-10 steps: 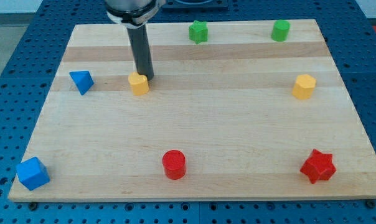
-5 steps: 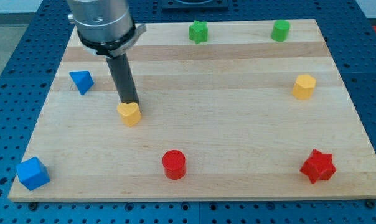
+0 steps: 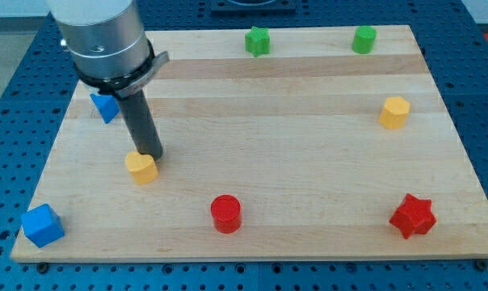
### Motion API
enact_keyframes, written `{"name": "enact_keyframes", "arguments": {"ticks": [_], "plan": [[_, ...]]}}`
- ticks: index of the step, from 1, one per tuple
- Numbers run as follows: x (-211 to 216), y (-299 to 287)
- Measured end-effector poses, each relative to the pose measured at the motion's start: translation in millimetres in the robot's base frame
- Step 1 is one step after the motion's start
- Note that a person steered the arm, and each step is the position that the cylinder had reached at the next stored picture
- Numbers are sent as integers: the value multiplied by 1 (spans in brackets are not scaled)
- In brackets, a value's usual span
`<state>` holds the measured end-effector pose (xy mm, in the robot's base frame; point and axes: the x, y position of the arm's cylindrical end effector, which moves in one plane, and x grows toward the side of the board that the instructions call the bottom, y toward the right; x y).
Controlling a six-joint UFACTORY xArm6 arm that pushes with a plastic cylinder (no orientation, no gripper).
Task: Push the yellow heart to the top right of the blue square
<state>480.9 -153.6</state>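
The yellow heart lies on the wooden board, left of centre and toward the view's bottom. My tip touches its upper right edge. The blue square sits at the board's bottom left corner, well below and left of the heart. The rod rises from the tip to the grey arm body at the view's top left.
A blue triangle is partly hidden behind the rod. A red cylinder lies at bottom centre, a red star at bottom right, a yellow hexagon at right, a green star and green cylinder along the top.
My tip has moved down and to the left, pushing the yellow heart with it toward the blue square. The other blocks have not moved.
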Motion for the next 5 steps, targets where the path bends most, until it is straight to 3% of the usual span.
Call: {"name": "enact_keyframes", "arguments": {"ticks": [5], "plan": [[63,-37]]}}
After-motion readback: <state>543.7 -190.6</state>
